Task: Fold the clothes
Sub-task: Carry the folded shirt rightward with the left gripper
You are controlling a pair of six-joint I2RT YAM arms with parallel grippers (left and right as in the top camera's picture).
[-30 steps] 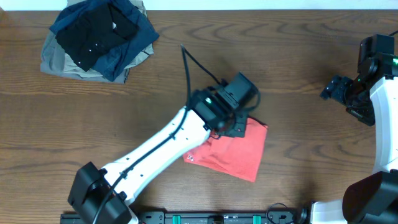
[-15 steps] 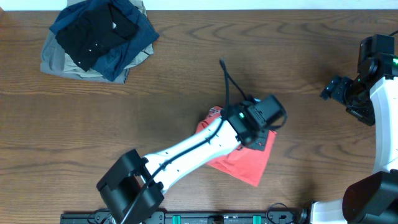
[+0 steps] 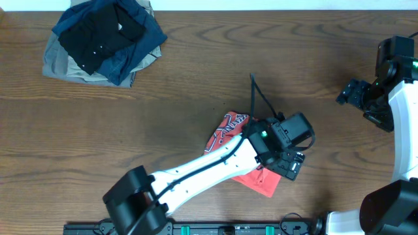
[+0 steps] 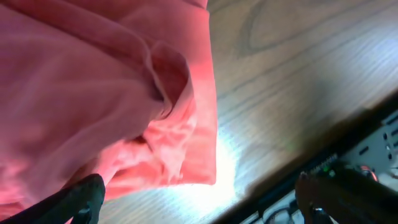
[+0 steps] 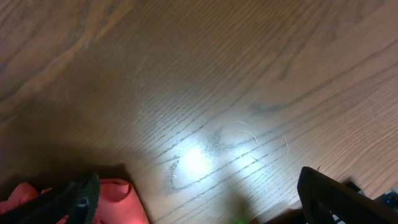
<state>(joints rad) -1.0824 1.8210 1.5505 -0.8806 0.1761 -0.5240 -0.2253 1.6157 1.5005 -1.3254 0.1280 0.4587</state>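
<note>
The coral-red clothes (image 3: 228, 128) lie folded small at the table's front centre, white-outlined lettering facing up on the left part. My left arm lies across them, and a lower corner (image 3: 262, 183) shows past it. My left gripper (image 3: 292, 166) hovers at their right edge, open. In the left wrist view the rumpled cloth (image 4: 93, 93) fills the upper left, and the open gripper (image 4: 205, 202) has the cloth's edge and bare wood between its fingers (image 4: 81, 198). My right gripper (image 3: 347, 95) is raised far right, open and empty (image 5: 205, 205). A bit of red cloth (image 5: 121, 200) shows at its lower left.
A pile of folded black, navy and grey garments (image 3: 99, 40) sits at the back left corner. A black rail (image 3: 228, 228) runs along the table's front edge, close to my left gripper. The right arm's base (image 3: 405, 150) stands at the right edge.
My left gripper swept right and toward the front edge, dragging a layer of the shirt over, then opened and let the cloth go. The lettering now shows. The right arm stayed still.
</note>
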